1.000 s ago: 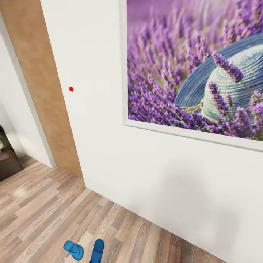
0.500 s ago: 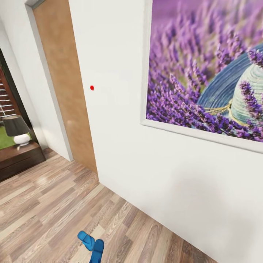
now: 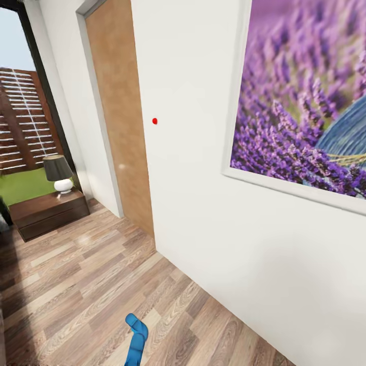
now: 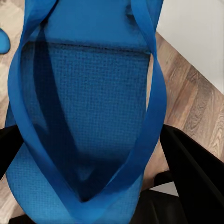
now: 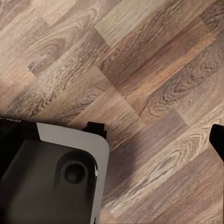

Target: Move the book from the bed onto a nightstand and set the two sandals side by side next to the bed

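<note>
**Sandal in my left gripper while I am crossing the bedroom**

Sandal (image 4: 88,107), bright blue, is hanging close under my left wrist camera, its thong straps running down to a point between the two dark fingers (image 4: 193,172) of my left gripper (image 4: 93,205), which I am judging to be pinching it. In the head view two blue shapes are showing at the bottom edge over the wood-plank floor (image 3: 76,284); I am taking them for the two sandals (image 3: 136,338), though I cannot tell whether the second is held or lying on the boards. My right gripper (image 5: 154,135) is pointing at bare floor, its dark fingertips standing well apart with nothing between them. A nightstand (image 3: 48,213) with a lamp (image 3: 58,173) is standing by the window, well apart from me, beyond a wooden door (image 3: 119,117) and a lavender picture (image 3: 305,101). To do this well, I am thinking of keeping the pinch firm, carrying the sandal level and turning slowly until the bed comes into sight.
</note>
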### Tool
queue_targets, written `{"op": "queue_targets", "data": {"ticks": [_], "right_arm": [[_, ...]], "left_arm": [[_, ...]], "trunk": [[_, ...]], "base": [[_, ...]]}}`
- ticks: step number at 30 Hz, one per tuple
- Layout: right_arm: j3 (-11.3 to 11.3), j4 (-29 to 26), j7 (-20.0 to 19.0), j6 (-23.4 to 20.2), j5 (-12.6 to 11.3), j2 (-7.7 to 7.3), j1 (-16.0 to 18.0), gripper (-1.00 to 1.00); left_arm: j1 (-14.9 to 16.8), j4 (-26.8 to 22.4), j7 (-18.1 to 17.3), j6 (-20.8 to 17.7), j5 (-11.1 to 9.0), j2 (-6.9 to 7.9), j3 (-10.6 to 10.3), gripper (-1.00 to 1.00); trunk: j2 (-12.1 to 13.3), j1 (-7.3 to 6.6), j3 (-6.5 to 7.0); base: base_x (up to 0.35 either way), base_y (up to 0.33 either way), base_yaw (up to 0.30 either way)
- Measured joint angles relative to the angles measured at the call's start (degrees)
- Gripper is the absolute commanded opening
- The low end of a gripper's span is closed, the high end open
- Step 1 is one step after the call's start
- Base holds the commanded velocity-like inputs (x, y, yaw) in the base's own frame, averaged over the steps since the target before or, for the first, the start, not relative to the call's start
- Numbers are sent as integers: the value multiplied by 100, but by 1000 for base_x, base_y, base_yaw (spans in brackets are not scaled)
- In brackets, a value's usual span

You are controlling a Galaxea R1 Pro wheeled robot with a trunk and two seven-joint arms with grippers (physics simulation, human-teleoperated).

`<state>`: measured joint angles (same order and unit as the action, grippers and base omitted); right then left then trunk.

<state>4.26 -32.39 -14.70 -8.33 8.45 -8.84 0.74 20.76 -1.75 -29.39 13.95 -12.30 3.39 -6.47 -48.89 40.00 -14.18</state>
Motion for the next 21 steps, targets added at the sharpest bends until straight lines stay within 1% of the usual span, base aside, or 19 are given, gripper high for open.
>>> {"op": "queue_targets", "data": {"ticks": [5,8,12,21], "right_arm": [[0,0,0,0,0,1,-2,100],[0,1,0,0,0,3,0,100],[1,0,0,0,0,0,1,100],[0,-4,0,0,0,0,1,100]], "left_arm": [[0,0,1,0,0,-1,0,-100],[0,0,1,0,0,-4,-1,-100],[0,0,1,0,-1,-5,-2,-100],[0,0,1,0,0,-4,0,-100]], "trunk": [[0,0,-11],[0,1,-17],[1,2,-25],[1,3,-44]], "base": [[299,0,282],[208,0,282],[59,0,282],[5,0,282]]}}
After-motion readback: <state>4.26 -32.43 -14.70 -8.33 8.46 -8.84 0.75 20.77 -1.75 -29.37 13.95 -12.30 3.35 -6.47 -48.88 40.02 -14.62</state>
